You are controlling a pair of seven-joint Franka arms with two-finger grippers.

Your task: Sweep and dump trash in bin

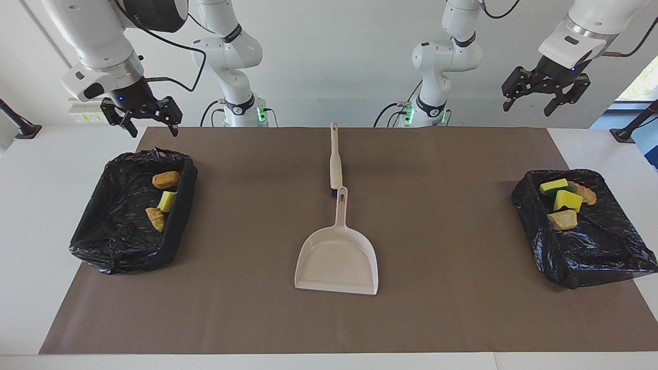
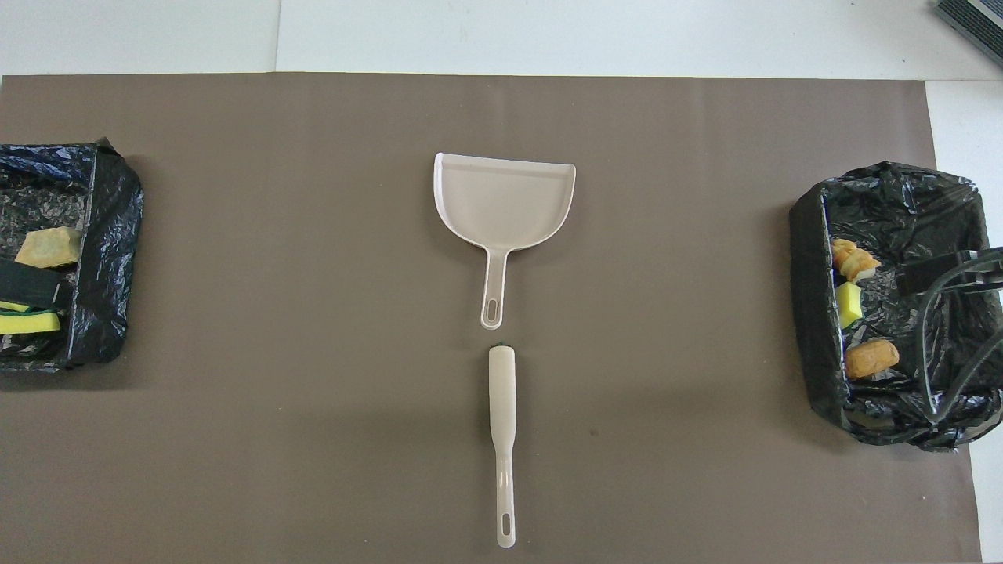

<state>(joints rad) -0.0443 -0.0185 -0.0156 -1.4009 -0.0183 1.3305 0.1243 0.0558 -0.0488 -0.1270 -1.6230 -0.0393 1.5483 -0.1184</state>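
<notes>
On the brown mat (image 1: 442, 308) covering the white bench (image 1: 31, 216), a pale pink plastic dustpan (image 1: 336, 259) lies flat at the centre, empty, its handle pointing toward the robots. In line with it and nearer the robots lies a cream long-handled brush (image 1: 335, 156); brush head and dustpan handle tip are just beside each other.

Two bins lined with black plastic bags hold all the trash. The bin at the right arm's end (image 1: 115, 241) contains a brown oblong bread roll (image 1: 166, 179), a yellow sponge chunk (image 1: 166, 201) and an orange striped croissant-like piece (image 1: 156, 219). The bin at the left arm's end (image 1: 596, 252) contains two yellow sponge chunks (image 1: 567, 200) and two orange pastry pieces (image 1: 562, 219).

The right gripper (image 1: 142, 123) hangs in the air over the bench edge near its bin, fingers spread open, holding nothing. The left gripper (image 1: 540, 100) hangs high, likewise open and empty.
</notes>
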